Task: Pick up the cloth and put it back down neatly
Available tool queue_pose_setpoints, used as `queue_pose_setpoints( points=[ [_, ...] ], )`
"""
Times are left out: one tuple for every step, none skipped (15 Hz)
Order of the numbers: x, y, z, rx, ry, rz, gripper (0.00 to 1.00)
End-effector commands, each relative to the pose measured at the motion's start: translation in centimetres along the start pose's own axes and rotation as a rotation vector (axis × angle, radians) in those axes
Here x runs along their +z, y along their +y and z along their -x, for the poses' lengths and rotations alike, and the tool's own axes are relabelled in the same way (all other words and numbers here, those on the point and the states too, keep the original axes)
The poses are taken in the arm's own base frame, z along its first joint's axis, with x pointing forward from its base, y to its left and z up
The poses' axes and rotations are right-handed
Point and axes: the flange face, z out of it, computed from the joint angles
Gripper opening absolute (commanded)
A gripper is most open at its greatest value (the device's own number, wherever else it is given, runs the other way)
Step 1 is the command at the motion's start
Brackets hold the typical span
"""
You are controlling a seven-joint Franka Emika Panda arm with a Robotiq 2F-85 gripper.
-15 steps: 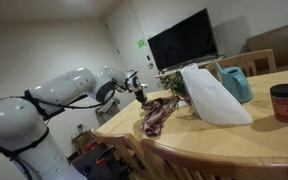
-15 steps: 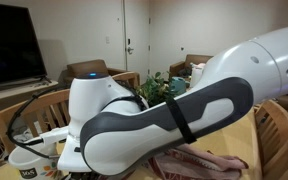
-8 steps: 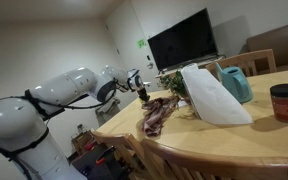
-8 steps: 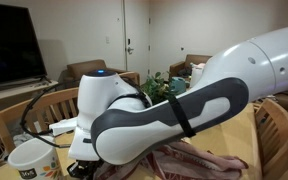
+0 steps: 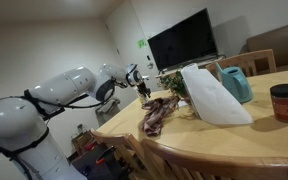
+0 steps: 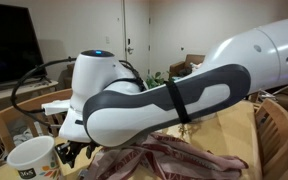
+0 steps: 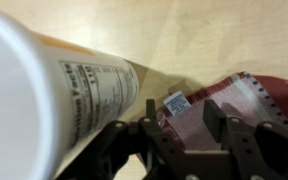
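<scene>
The cloth (image 5: 159, 112), dark maroon and wrinkled, lies in a crumpled strip on the wooden table (image 5: 269, 135), near its corner. My gripper (image 5: 142, 87) hangs just above the cloth's far end. In the wrist view the gripper (image 7: 184, 125) stands open, its two dark fingers (image 7: 219, 118) apart over the cloth (image 7: 239, 100). The cloth's white label (image 7: 176, 102) shows between them, and nothing is pinched. In an exterior view the cloth (image 6: 179, 160) spreads out below my arm, with the gripper (image 6: 69, 152) at its left end.
A white cylindrical container with a nutrition label (image 7: 44, 100) stands close beside the gripper. A white cup (image 6: 29, 160) sits at the table edge. A large white stiff sheet (image 5: 212, 95), a teal jug (image 5: 236, 82), a black-lidded red jar (image 5: 284, 102) and a plant (image 5: 174, 82) stand behind the cloth. Chairs (image 5: 209, 155) line the table.
The gripper has gone from shut on the cloth's end to open and has lifted slightly. The cloth now lies free on the table.
</scene>
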Motion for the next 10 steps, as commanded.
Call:
queue_pose_setpoints(
  points=[
    [-4.3,0.7,2.3,0.026,-0.067,-0.060,0.84],
    [-5.3,0.8,2.8,0.029,-0.084,-0.088,0.93],
    [-6.1,0.8,3.1,0.038,-0.092,-0.107,0.99],
    [-6.8,1.1,3.2,0.051,-0.088,-0.132,1.00],
    [-7.4,1.2,3.2,0.068,-0.076,-0.162,1.00],
    [-8.0,1.3,3.1,0.086,-0.057,-0.192,1.00],
    [-8.5,1.5,3.0,0.107,-0.039,-0.218,1.00],
    [-9.1,1.7,2.8,0.129,-0.010,-0.245,1.00],
    [-9.7,1.9,2.4,0.151,0.019,-0.274,1.00],
    [-10.3,2.1,1.9,0.180,0.060,-0.311,1.00]
  ],
)
